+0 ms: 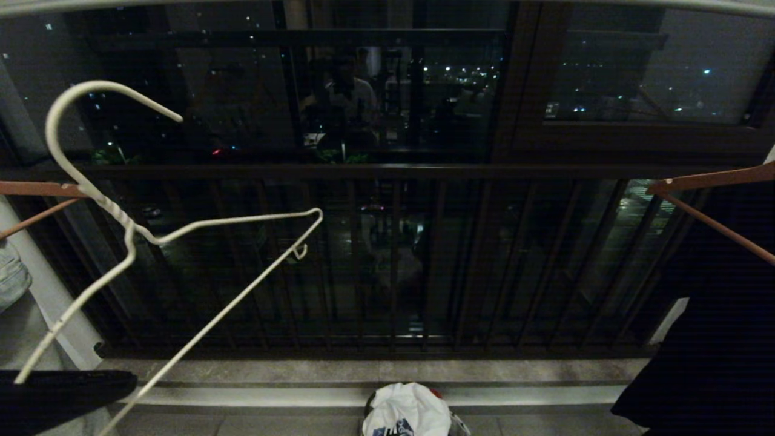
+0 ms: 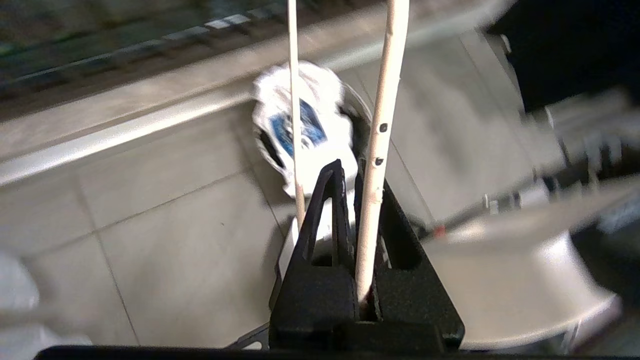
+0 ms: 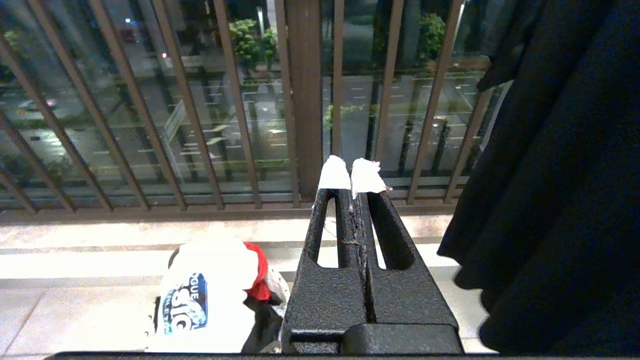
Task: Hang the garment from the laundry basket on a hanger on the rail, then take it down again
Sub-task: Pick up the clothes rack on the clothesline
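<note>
White wire hanger (image 1: pixel 130 233), chipped, held off the rail, tilted; left gripper (image 2: pixel 352 210) jaws pinched on one of its shoulders. White printed T-shirt (image 1: pixel 402 412) bunched in round basket (image 1: pixel 458 425) on floor. Right gripper (image 3: pixel 352 177) empty, jaws closed. Risk: thin wire pivoting in the pinch.

1. Pale grey tiled balcony floor (image 1: pixel 290 424), with a raised stone step along the dark railing's foot.
2. Small round laundry basket (image 1: pixel 458 424) stands on the tiles just beside the step, stuffed with a crumpled white T-shirt (image 1: pixel 404 409).
</note>
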